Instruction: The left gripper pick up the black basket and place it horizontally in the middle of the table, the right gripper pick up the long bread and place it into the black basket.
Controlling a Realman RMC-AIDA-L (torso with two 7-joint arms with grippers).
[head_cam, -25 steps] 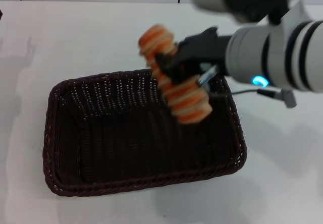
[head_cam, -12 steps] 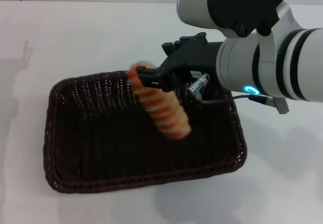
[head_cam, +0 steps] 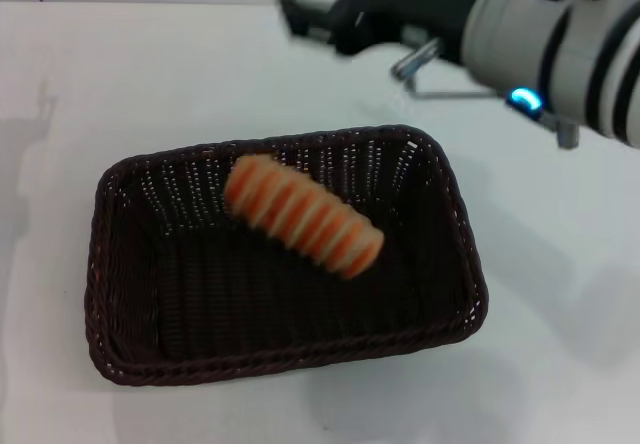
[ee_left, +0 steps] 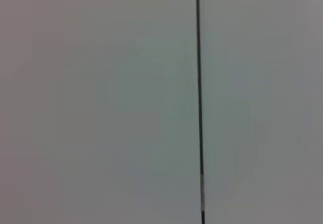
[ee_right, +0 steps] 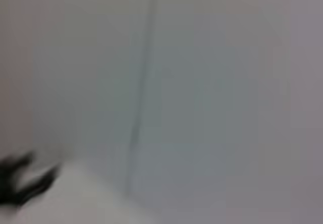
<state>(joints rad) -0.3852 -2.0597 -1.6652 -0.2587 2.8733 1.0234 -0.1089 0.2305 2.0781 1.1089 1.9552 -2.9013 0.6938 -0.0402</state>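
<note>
Head view: you see the long bread (head_cam: 303, 216) now lying loose inside the black basket (head_cam: 130, 336) mid-worktop (head_cam: 100, 84), where a moment ago it hung in the right tool (head_cam: 320, 14). That placement looks done. The tool has lifted away, above and beyond the bread and well apart; it carries nothing, and its opening I cannot tell.
</note>
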